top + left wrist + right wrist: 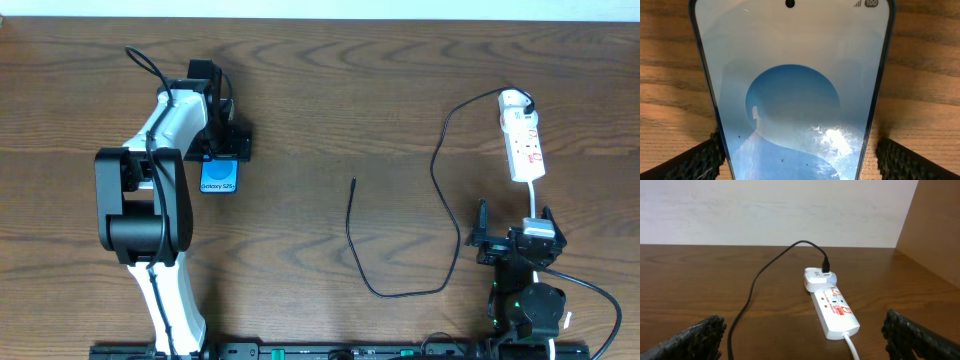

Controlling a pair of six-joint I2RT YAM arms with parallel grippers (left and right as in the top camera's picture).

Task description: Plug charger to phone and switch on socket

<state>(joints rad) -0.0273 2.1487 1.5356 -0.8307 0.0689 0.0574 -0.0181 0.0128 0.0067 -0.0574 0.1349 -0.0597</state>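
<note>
The left claw (219,160) sits over the phone (219,179) on the left part of the desk (330,90); in the left wrist view the left claw (800,161) straddles the phone (795,75), fingers apart, one pad (702,160) touching the phone's edge and a sliver of wood showing by the other, so it does not look clamped; the screen is lit, blue and pale, face up, with the punch-hole end pointing away from the wrist.

The right claw (515,228) hovers at the near right, spread wide and holding nothing; its wrist view shows the right claw (802,337) facing the power strip (835,311), which lies just beyond it with a white adapter (817,277) at its far end; the charger cable (755,280) leaves that adapter and curves off to the left.

From above, the power strip (524,140) lies at the far right; the charger cable (445,175) loops near, then runs up to its plug tip (354,182), which lies mid-desk, well apart from the phone and from both claws.

The step in hand appears to be securing the phone; to do it well, close squarely on the long edges, low enough not to slip, leaving the port end uncovered; the port itself is not visible, so check which end it is on before committing. Next, the right claw should take the cable just behind the tip, not mid-run, so the tip stays stiff and aimed; the switch comes last.
</note>
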